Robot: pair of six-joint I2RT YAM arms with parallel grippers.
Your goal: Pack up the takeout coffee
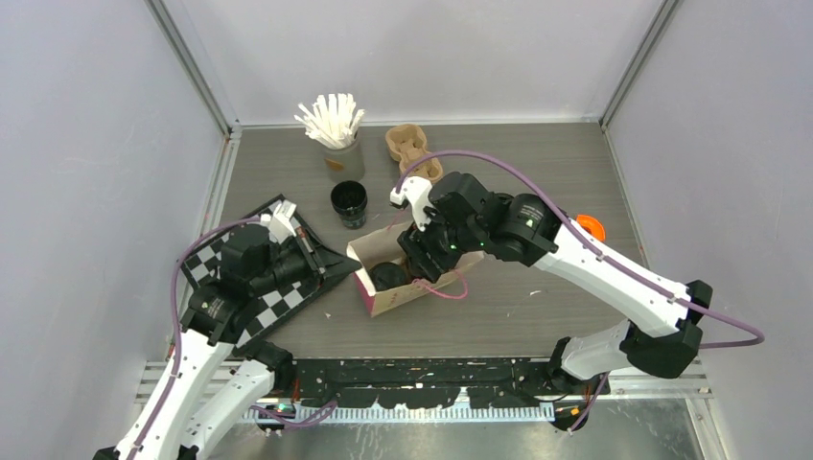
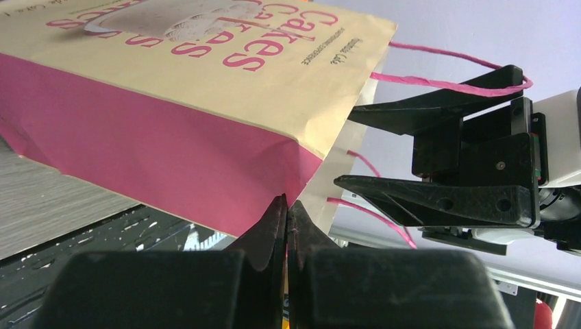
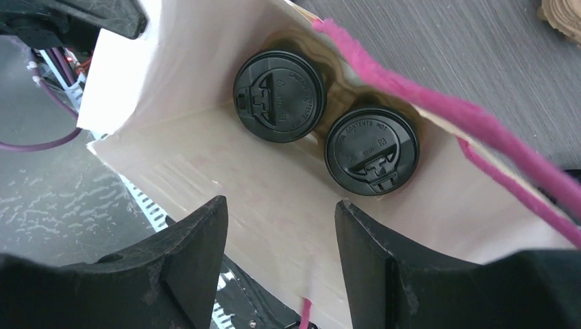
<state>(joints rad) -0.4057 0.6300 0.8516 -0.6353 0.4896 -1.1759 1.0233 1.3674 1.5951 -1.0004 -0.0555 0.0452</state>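
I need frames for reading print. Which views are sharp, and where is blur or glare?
Top view: even light, no glare, but the bag is too small to read. Left wrist view: the bag's pink lettering is crisp, while the left gripper up close is dark and soft. Right wrist view: the lids are sharp, raised text showing; the pink handle in front is blurred.

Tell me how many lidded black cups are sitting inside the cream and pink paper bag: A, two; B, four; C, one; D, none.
A: looking down into the cream and pink paper bag from the right wrist, a round black plastic lid and a second lid sit side by side at the bottom.
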